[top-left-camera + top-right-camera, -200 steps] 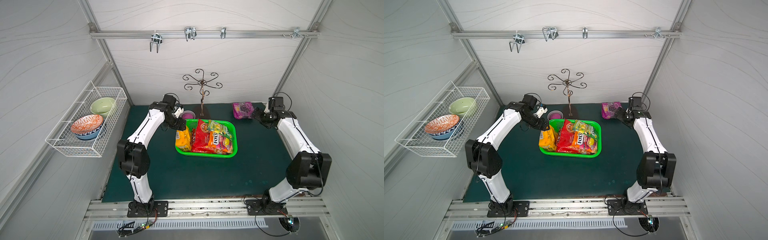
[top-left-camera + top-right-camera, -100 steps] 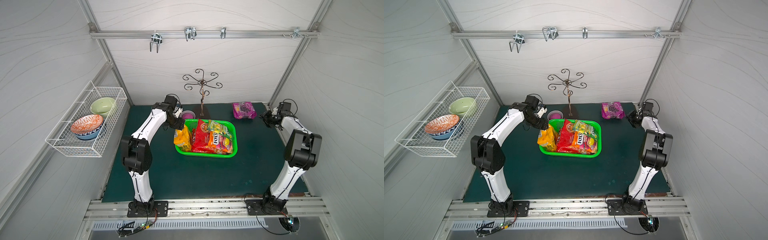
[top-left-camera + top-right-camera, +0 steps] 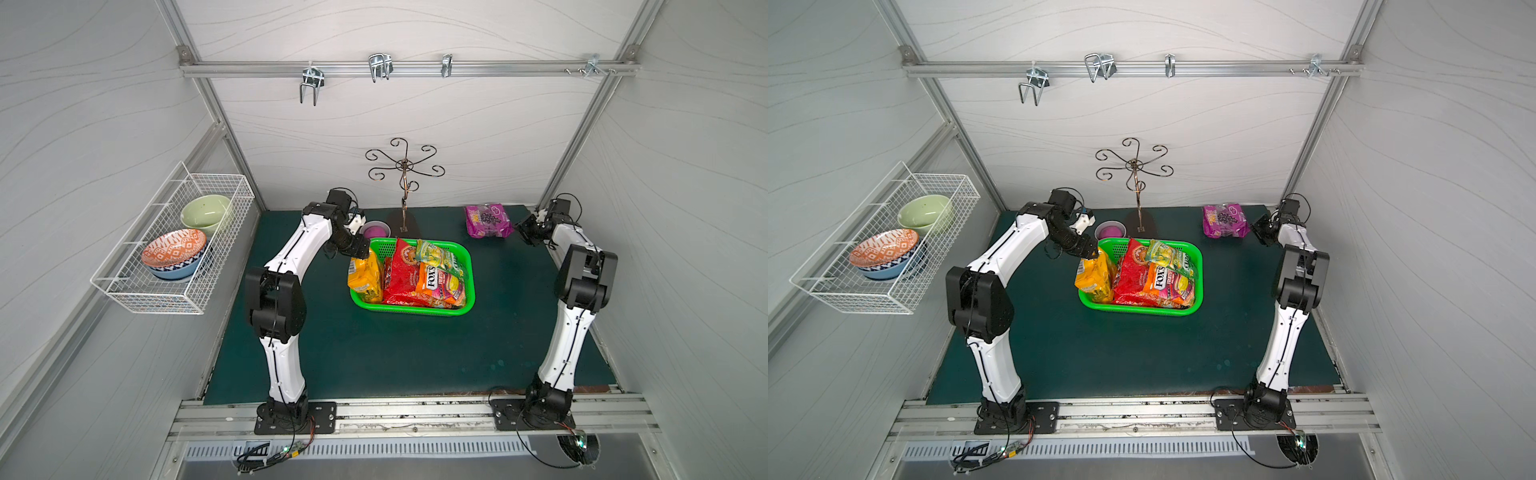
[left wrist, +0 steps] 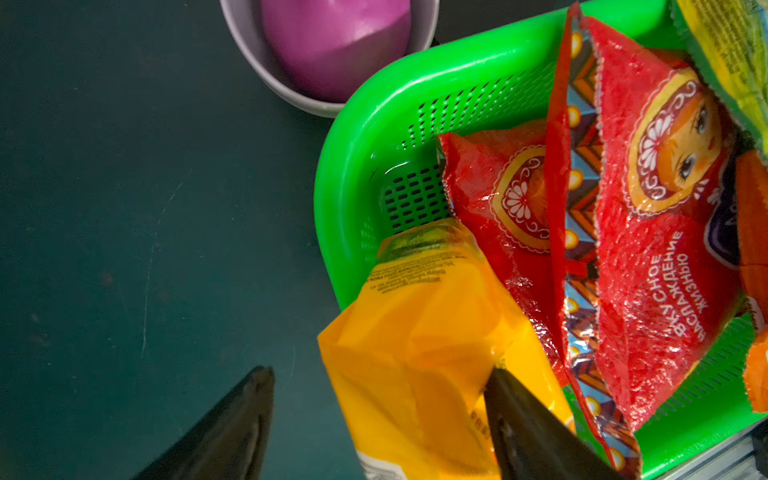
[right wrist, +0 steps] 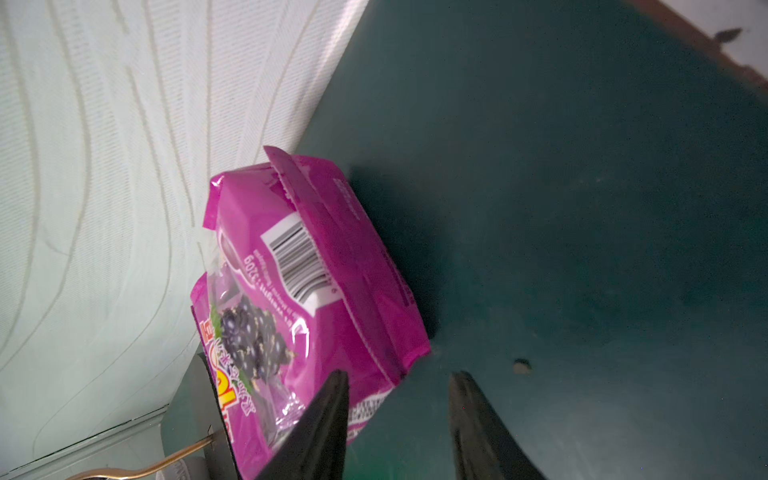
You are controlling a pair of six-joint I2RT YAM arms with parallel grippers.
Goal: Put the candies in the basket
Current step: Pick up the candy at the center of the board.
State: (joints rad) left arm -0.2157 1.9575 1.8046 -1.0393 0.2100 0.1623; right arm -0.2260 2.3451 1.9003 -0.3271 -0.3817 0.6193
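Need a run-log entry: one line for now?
left gripper: open at yellow bag | yellow bag: across basket rim | right gripper: open beside purple bag | purple bag: on mat

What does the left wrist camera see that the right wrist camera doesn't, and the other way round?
Only the left wrist view shows the green basket with the red bags in it and the yellow bag resting across its rim, plus the grey bowl holding a pink ball. Only the right wrist view shows the purple bag lying beside the white wall. Both show the dark green mat and two black fingers spread apart: the left pincer and the right pincer.
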